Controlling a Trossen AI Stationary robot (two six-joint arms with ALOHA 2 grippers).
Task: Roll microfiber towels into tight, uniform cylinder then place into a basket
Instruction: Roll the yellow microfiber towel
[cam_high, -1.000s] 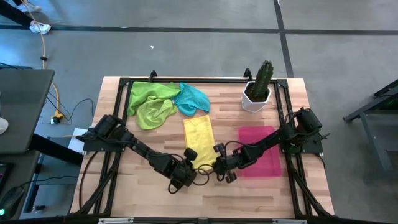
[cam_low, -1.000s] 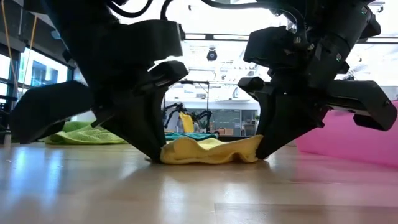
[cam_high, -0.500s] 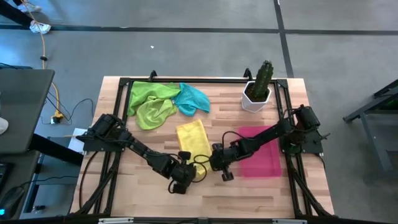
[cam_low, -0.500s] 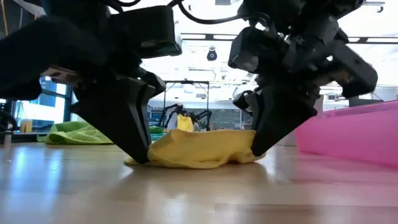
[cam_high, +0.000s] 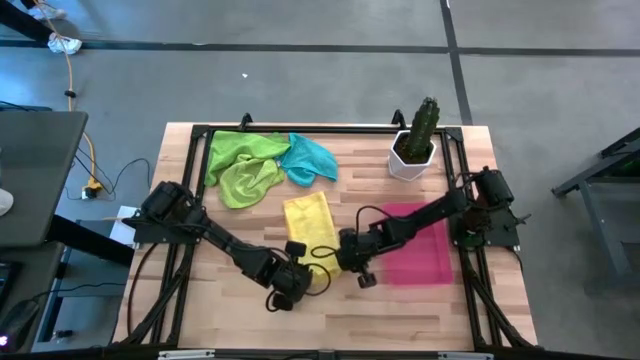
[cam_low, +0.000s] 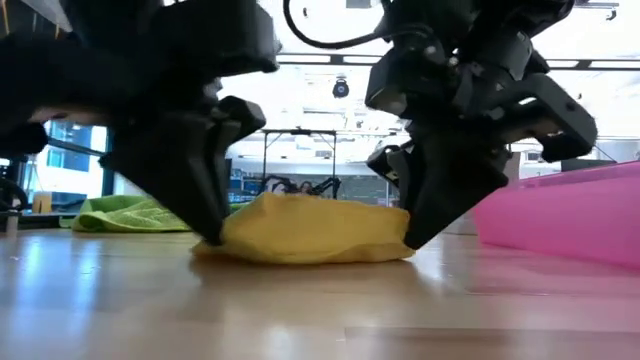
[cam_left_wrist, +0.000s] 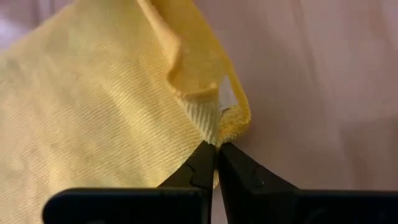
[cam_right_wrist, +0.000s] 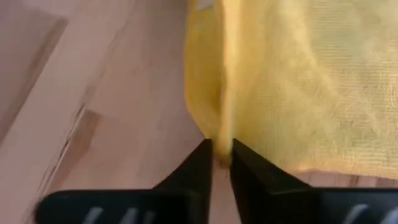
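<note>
The yellow microfiber towel lies bunched on the table's middle, a hump in the low view. My left gripper is shut on its near left corner. My right gripper is shut on its near right edge. In the low view they stand at the hump's two ends, left and right. Two lime green towels and a teal one lie heaped at the far left. The pink basket lies at the right. My left gripper pinches a curled corner of the yellow towel between its two fingertips, slanting down from the near left. The corner stands up off the table; the cloth behind it is slack. My right gripper has a folded edge of the yellow towel between its two fingers, slanting down from the near right. The fold holds more than one layer. The towel's far part rests on the table.
A white pot with a green cactus stands at the far right, beyond the basket. A black frame runs round the table's edges. Bare wood lies along the near edge.
Both grippers have moved only a little with the yellow towel's near end. That end has bunched up, so the towel is now humped higher. The left gripper has rolled about its own line.
</note>
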